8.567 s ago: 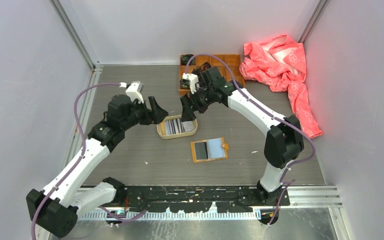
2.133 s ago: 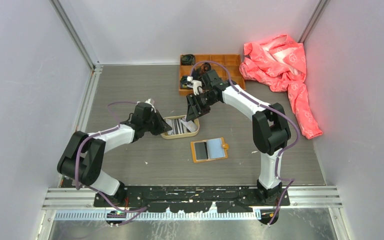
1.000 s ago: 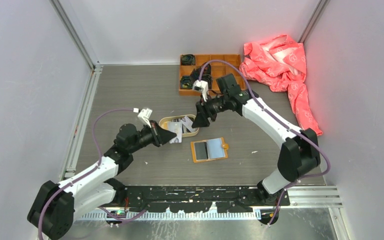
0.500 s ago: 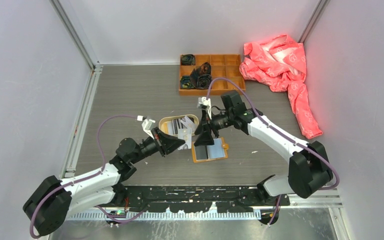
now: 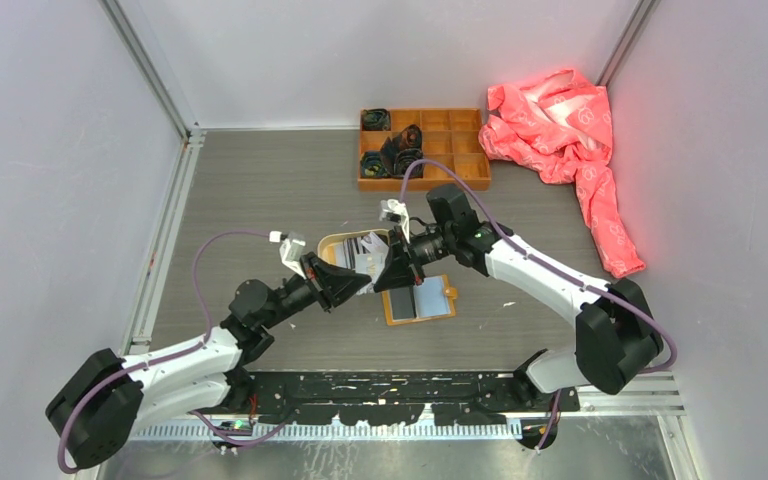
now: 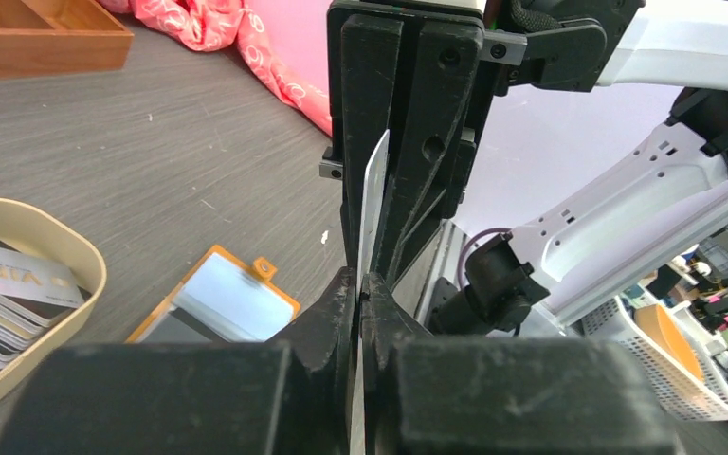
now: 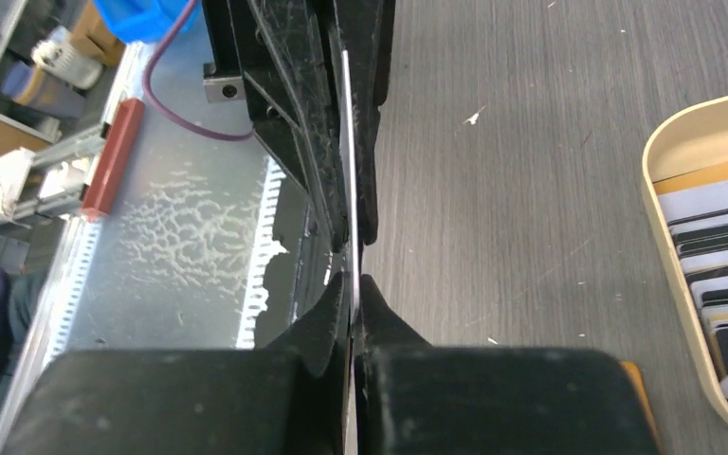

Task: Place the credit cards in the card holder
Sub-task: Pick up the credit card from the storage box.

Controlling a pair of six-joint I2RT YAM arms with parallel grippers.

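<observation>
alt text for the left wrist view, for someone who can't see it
Close-up of the left gripper and the right gripper meeting tip to tip, both pinching one thin white card seen edge-on above a grey table. Behind lie the open card holder and, at left, a tan tray of more cards.

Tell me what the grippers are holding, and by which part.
One white credit card, held edge-on between them: the left gripper pinches one end, the right gripper the opposite end.
</observation>
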